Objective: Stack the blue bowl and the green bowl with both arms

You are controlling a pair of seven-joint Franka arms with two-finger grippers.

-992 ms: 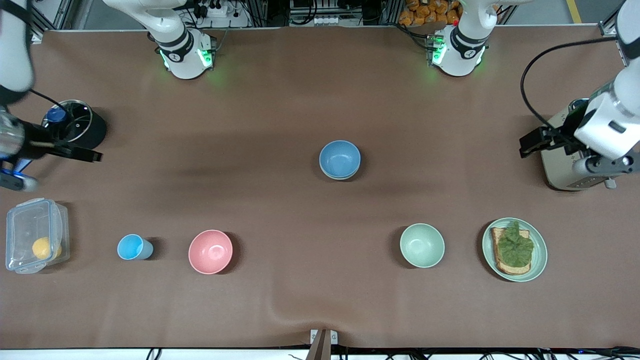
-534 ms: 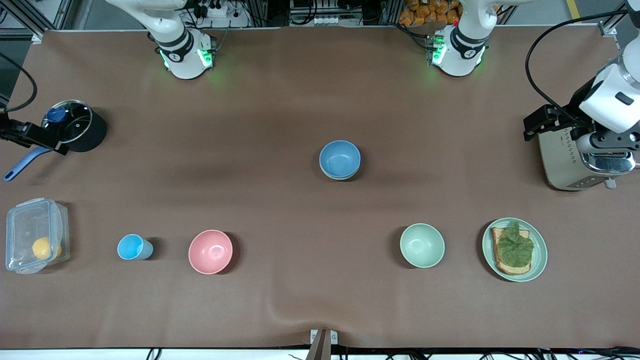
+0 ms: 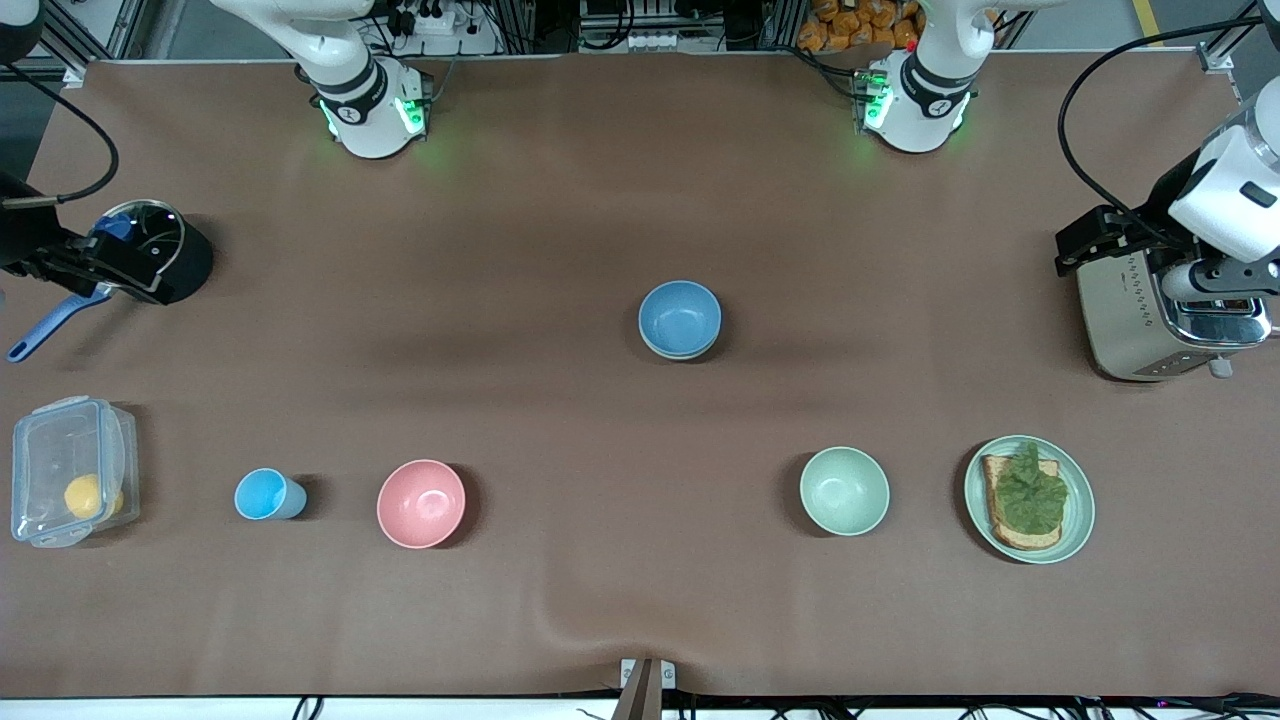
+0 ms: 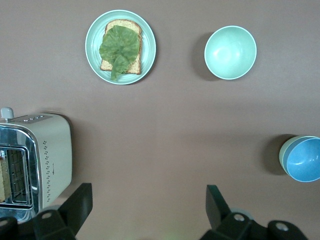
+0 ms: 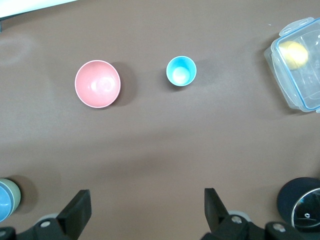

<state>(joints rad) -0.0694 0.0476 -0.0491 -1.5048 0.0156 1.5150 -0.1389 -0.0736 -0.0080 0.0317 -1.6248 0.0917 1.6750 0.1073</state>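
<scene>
The blue bowl (image 3: 679, 316) sits nested inside the green bowl (image 3: 681, 353) at the middle of the table; only the green rim shows under it. The stack also shows at the edge of the left wrist view (image 4: 303, 160) and of the right wrist view (image 5: 4, 206). My left gripper (image 4: 148, 205) is open and empty, up over the toaster (image 3: 1150, 320) at the left arm's end. My right gripper (image 5: 147, 207) is open and empty, up beside the black pot (image 3: 160, 255) at the right arm's end. Both are well away from the bowls.
A pink bowl (image 3: 421, 503), a light-blue cup (image 3: 262, 494) and a clear lidded box (image 3: 68, 470) stand nearer the front camera toward the right arm's end. A mint bowl (image 3: 844, 490) and a plate (image 3: 1078, 520) with toast and lettuce stand toward the left arm's end.
Both arms have drawn back toward their ends of the table and away from the front camera. The stacked bowls have not moved.
</scene>
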